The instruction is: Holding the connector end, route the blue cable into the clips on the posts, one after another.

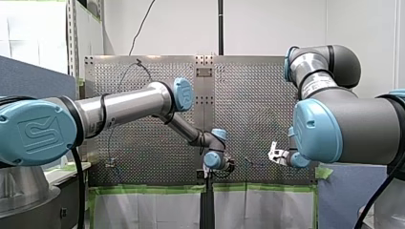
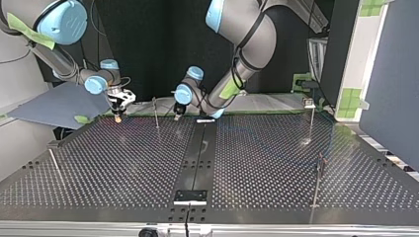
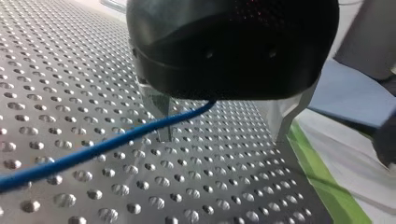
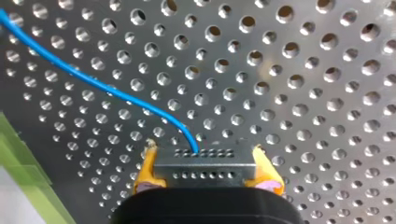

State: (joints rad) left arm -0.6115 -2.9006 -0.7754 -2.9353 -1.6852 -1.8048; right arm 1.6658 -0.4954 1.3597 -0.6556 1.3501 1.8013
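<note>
In the right wrist view my right gripper [image 4: 204, 149] has its yellow pads [image 4: 147, 168] shut on a grey metal connector [image 4: 203, 164]. The blue cable [image 4: 93, 81] leaves the connector and curves away over the perforated plate. In the left wrist view the blue cable [image 3: 93, 151] runs out from under the black body and passes between the metal fingers [image 3: 161, 116] of my left gripper [image 3: 222, 137], close to one finger. Those fingers stand wide apart, open, just above the plate. In the top view my right gripper [image 2: 120, 106] and left gripper [image 2: 177, 113] flank a thin post [image 2: 155, 112].
More thin posts stand on the plate [image 2: 276, 163]: one at the top view's right back [image 2: 312, 118], one at its right front [image 2: 317, 180], one at its left [image 2: 53, 163]. A black strip [image 2: 200, 148] runs down the plate's middle. Green tape [image 3: 322, 182] lines the plate's edge.
</note>
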